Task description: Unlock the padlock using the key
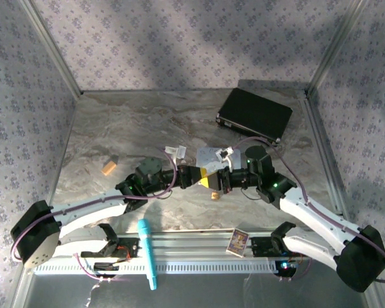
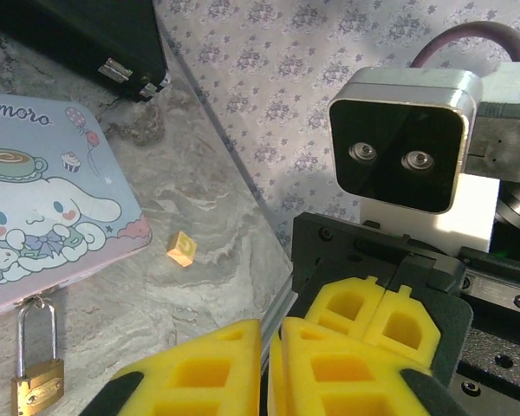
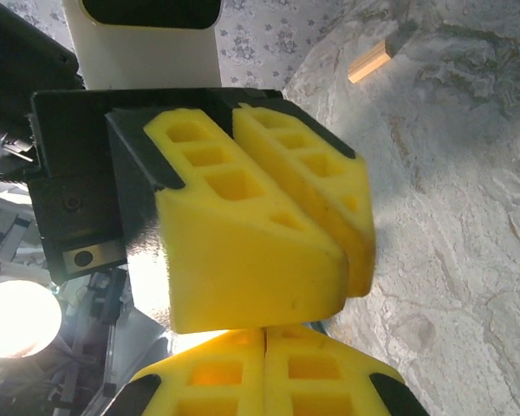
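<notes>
Lying flat on the worktop (image 2: 199, 199), the padlock (image 2: 36, 373) is the small gold thing low down and to the left of the left tool (image 2: 267, 368), as that tool's own camera sees it. Its long way runs from the gold body up to the thin silver loop (image 2: 36, 300), and the loop points at the cartoon tin (image 2: 43, 199). The loop's top is right at the tin's edge, but it is hard to tell if they touch.

The left tool's yellow pads are slightly apart, still closing. The right tool (image 2: 388, 308) faces it nose to nose, and its pads are squeezed together. Whether a key is pinched in either one cannot be told.

Both tools are near the padlock. The left one looks nearer, since the padlock sits just off its side. The next move likely means closing the left pads, then opening the right ones.

The tin's lid is on, so its inside is hidden. Past the tin, the black case (image 2: 87, 35) is shut as well. A little yellow block (image 2: 182, 249) lies alone between the tin and the tools.
</notes>
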`<action>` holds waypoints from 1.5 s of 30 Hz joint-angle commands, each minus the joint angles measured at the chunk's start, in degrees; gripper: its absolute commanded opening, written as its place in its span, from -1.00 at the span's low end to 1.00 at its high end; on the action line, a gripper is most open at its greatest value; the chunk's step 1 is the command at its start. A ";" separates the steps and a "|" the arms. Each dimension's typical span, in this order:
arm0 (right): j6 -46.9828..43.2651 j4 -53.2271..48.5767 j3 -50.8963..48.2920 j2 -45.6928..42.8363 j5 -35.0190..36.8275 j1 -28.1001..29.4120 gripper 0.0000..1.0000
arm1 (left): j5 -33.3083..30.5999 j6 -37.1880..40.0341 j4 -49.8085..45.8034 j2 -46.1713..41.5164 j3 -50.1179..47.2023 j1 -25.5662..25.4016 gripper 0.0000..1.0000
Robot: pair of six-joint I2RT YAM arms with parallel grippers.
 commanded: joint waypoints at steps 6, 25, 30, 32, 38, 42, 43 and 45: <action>3.56 5.99 -0.95 -0.27 0.64 -1.48 -1.00 | 0.72 0.35 -1.05 0.29 0.93 -0.20 -1.00; 30.42 41.55 -5.67 7.15 19.76 -2.31 0.61 | -25.30 -12.74 7.30 -3.46 2.34 0.49 -1.00; 30.87 45.88 -5.36 8.89 22.64 2.23 0.40 | -27.80 -15.54 9.55 -1.76 1.87 0.46 -1.00; 30.78 47.35 -5.55 8.74 22.99 3.08 0.34 | -28.00 -16.44 9.75 -1.40 1.83 0.47 -1.00; 29.11 47.90 -5.15 8.96 21.29 2.74 0.12 | -28.17 -15.72 11.84 -1.61 1.08 0.47 -1.00; 29.18 50.43 -4.45 11.52 19.47 3.25 -0.02 | -26.56 -14.84 14.42 -1.53 1.17 0.45 -1.00; 29.17 51.22 -4.29 12.07 19.26 3.48 -0.03 | -26.25 -14.46 13.68 -1.72 1.51 0.47 -1.00; 28.99 52.07 -3.72 12.80 18.61 3.84 -0.06 | -25.98 -13.88 13.03 -2.10 1.83 0.47 -1.00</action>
